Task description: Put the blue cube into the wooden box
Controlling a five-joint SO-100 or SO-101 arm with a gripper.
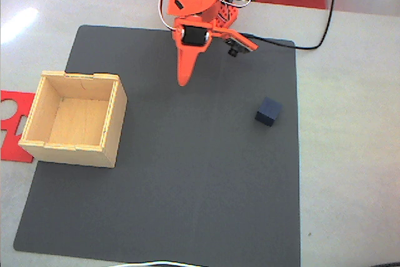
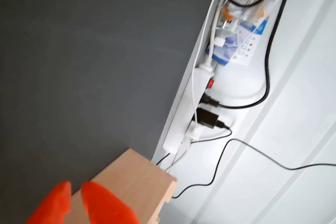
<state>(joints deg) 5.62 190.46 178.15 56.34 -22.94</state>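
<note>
The blue cube [image 1: 268, 111] sits on the dark mat at the right in the fixed view, small and navy. The wooden box [image 1: 75, 117], pale and lidless with nothing inside, stands at the mat's left edge. My orange gripper [image 1: 183, 81] hangs over the mat's upper middle with its fingers closed into one point and holds nothing. It is well left of and above the cube in that view, and right of the box. In the wrist view the two orange fingertips [image 2: 105, 203] show at the bottom left, close together, over a corner of the wooden box [image 2: 142, 182].
A dark grey mat [image 1: 187, 204] covers the white table. A flat red cut-out sheet [image 1: 12, 123] lies left of the box. A black cable [image 1: 319, 35] runs at the upper right. The wrist view shows a white power strip [image 2: 181, 129] with plugs and cables.
</note>
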